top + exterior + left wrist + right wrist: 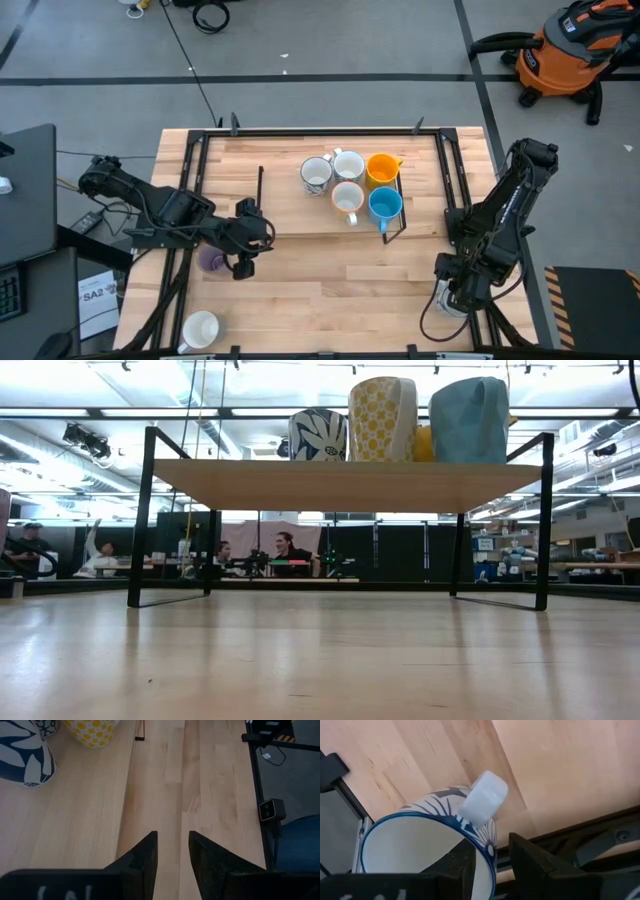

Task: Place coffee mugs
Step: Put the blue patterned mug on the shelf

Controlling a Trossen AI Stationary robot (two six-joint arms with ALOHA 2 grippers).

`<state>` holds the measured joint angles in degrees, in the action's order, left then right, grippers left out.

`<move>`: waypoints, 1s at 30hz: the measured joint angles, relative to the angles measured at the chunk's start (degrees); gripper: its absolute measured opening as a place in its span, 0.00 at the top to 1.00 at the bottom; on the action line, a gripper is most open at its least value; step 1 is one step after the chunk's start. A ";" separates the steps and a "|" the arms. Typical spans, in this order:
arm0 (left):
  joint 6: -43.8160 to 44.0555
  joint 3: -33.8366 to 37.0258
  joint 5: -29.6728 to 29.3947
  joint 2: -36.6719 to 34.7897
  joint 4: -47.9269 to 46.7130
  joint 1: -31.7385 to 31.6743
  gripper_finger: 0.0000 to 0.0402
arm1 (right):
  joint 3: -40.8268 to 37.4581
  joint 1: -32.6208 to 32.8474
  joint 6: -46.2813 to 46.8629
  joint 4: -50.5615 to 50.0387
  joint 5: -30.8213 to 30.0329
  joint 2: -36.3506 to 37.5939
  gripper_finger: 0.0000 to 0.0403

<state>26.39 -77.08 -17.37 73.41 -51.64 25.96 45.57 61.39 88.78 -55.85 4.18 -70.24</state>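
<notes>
Success hinges on the right gripper (pixel 492 862), pinching the blue-patterned white mug's (pixel 420 840) rim, lifting it level toward the shelf (pixel 290 205), while the left gripper (pixel 172 852) waits narrowly parted and empty.

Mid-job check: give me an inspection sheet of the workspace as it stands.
Surface: wooden table carrying a black-framed shelf.
Job's things: five mugs on the shelf; purple mug beside the left gripper; white mug at front left; blue-patterned mug at the right gripper.
Clutter: nothing seen.
Grippers: left gripper open, empty; right gripper at the blue-patterned mug's rim.
Cables: black cable across the floor.
Surroundings: orange vacuum; seated people behind.
</notes>
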 joint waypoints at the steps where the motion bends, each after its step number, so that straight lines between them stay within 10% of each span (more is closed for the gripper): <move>1: -0.02 0.00 -0.01 0.00 0.00 0.00 0.71 | -0.18 0.00 -0.01 0.08 0.29 0.00 0.70; 12: -0.02 0.00 -0.02 0.00 0.00 0.00 0.71 | -0.41 -0.79 -4.81 3.02 -0.14 0.00 0.93; 30: 0.01 0.00 0.00 0.00 0.02 0.00 0.71 | -0.40 -21.90 -41.67 29.22 -7.64 -0.02 0.94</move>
<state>26.39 -77.08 -17.37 73.41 -51.62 25.96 45.18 39.48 47.11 -26.63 -3.46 -70.26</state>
